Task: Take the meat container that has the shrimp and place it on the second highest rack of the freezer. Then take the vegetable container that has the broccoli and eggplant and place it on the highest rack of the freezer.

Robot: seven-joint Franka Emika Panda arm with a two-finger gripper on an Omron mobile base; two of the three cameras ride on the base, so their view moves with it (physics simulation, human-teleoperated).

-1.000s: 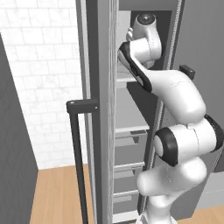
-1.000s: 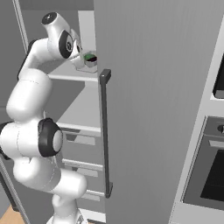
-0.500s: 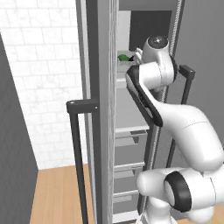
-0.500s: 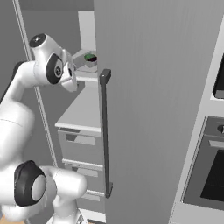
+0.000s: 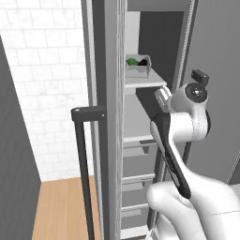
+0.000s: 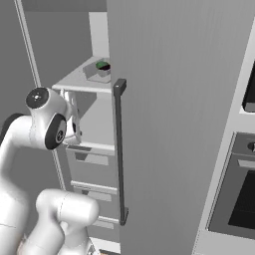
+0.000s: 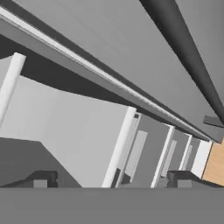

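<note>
Now the freezer (image 5: 140,154) stands with its left door swung wide, and the vegetable container (image 5: 138,66) sits on the highest rack (image 5: 143,83), toward that shelf's back left corner as the left base view shows it. Inside the container the broccoli (image 5: 132,61) lies on the left and the dark eggplant (image 5: 143,62) on the right, just beside each other. In the right base view the same container (image 6: 103,68) rests near the back of the rack (image 6: 82,79), close to the edge of the closed right door (image 6: 174,124), whose long black handle (image 6: 119,149) runs down that door's near edge. The left door carries its own black handle (image 5: 83,164), seen in the left base view.

The arm is folded below the highest rack, its hand in front of the next shelf down (image 6: 92,144). In the hand view the two fingers (image 7: 39,179) stand far apart with nothing between them; the gripper (image 7: 111,181) looks over a flat light-grey shelf (image 7: 65,135) and the grey drawer fronts (image 7: 146,153) beyond it, with a strip of wooden floor (image 7: 214,164) at the far right. The shrimp cannot be made out.
</note>
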